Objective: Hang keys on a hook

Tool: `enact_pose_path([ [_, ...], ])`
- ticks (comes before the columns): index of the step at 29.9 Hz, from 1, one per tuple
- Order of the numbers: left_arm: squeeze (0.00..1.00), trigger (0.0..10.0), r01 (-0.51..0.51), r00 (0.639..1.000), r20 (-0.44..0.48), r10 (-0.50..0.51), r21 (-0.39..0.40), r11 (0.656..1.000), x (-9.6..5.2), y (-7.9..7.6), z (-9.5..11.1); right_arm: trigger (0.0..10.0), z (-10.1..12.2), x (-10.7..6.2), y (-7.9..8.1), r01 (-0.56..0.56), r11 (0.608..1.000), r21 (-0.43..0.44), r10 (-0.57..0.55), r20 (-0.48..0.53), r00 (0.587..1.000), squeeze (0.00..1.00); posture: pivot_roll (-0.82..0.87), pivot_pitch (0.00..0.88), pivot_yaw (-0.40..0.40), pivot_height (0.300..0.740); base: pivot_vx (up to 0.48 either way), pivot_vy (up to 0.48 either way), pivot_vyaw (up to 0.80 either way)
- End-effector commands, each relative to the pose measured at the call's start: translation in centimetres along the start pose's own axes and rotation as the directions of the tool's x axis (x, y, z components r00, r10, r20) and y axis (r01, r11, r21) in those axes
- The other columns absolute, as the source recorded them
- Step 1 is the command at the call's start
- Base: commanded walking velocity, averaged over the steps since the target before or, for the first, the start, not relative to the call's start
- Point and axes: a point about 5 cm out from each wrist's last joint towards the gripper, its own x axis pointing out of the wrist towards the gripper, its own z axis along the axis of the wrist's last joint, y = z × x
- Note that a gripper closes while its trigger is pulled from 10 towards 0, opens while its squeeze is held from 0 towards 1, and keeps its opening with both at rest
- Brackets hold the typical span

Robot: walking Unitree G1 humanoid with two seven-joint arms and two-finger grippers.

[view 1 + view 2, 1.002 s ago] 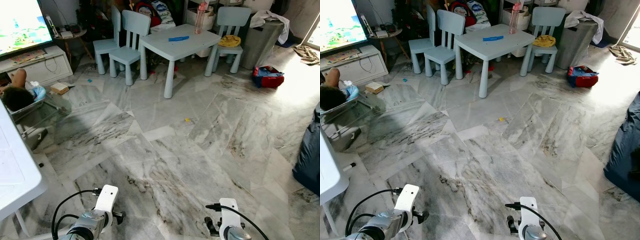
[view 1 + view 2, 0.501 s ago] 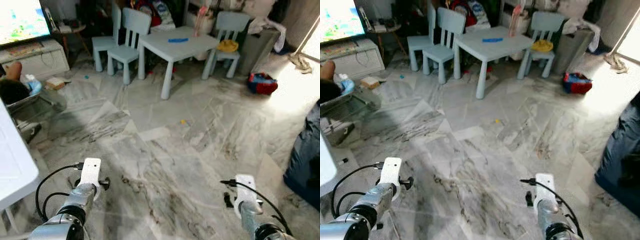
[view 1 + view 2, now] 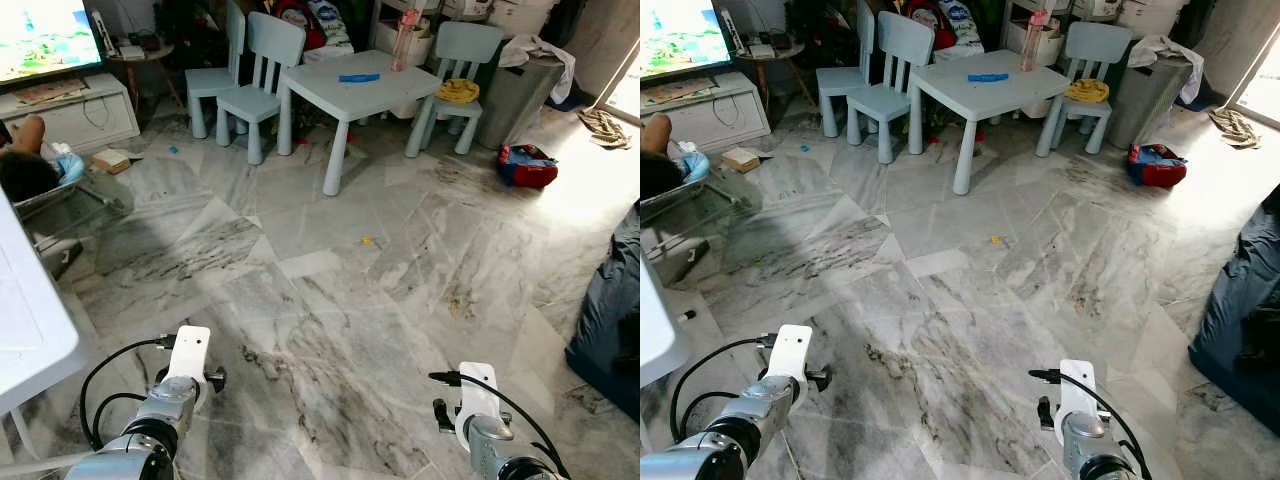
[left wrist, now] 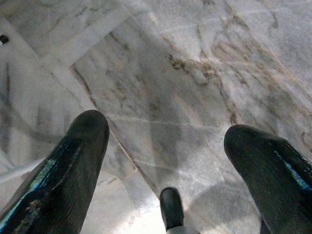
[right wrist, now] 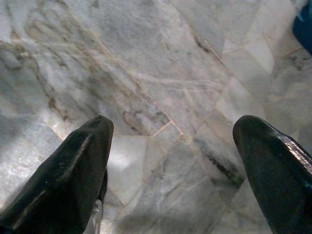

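Marble floor stretches ahead of both arms. The left pincer and right pincer each hang over bare tiles with fingers spread wide and nothing between them. Keys and hook cannot be picked out anywhere. Farther off stands a pale blue surface with a bottle on it, ringed by matching chairs. A red bag lies to its right, and a small yellow scrap, perhaps a toy, sits mid-floor. A television glows far left.
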Motion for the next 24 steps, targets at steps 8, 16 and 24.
enact_pose_path([
  [8,0.0,10.0,-0.036,0.997,-0.056,0.044,0.134,0.99,-0.3,2.4,-1.8,10.0,-2.9,-0.4,1.6,-0.087,0.986,0.139,0.096,-0.056,0.994,0.0,0.14,0.0,-0.002,0.74,0.0,0.0,0.0],
  [16,0.0,10.0,-0.05,0.996,-0.07,0.063,0.174,0.983,-0.5,3.9,-2.5,10.0,-5.6,-1.0,2.8,-0.147,0.988,0.057,0.153,-0.126,0.98,0.0,0.15,0.0,0.016,0.74,0.0,0.0,0.0],
  [24,0.0,10.0,-0.094,0.989,-0.104,0.102,0.072,0.993,-0.6,3.5,-3.5,10.0,-5.8,-1.0,2.4,-0.159,0.986,-0.045,0.152,-0.134,0.979,0.0,0.12,0.0,-0.014,0.74,0.0,0.0,0.4],
])
